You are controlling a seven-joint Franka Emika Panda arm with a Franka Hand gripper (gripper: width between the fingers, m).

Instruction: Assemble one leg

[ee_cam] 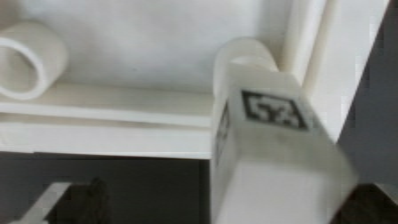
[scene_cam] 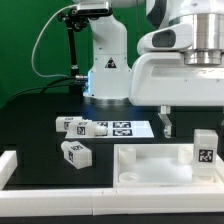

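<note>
**Claw hung open beside a standing leg**

Nearest the camera, a white raised rail ran along the front edge of the black table, probably there to keep loose parts from sliding off. Just behind it lay the large flat white square panel. One of its round corner sockets showed plainly in the wrist view.

At about three o'clock from the panel's middle in the exterior view stood the upright leg, a small white rectangular block. Its black-and-white square tag faced the exterior camera. It rose from the panel's corner, presumably seated in the socket there. Whether it was fully home could not be told.

The claw, the dark two-fingered tip of the white arm, hung over the panel at roughly one o'clock from its middle. It was near the leg but apart from it. Its fingers were spread and gripped nothing. In the wrist view one dark finger sat well clear of the block. That stance would suit closing round the leg to turn it.

Farther off, at about nine o'clock from the panel's middle, a loose white leg block lay on its side. Behind it were two more spare blocks, just beside the thin flat white marker board. Farthest back, at about eleven o'clock, stood the white arm base.
</note>
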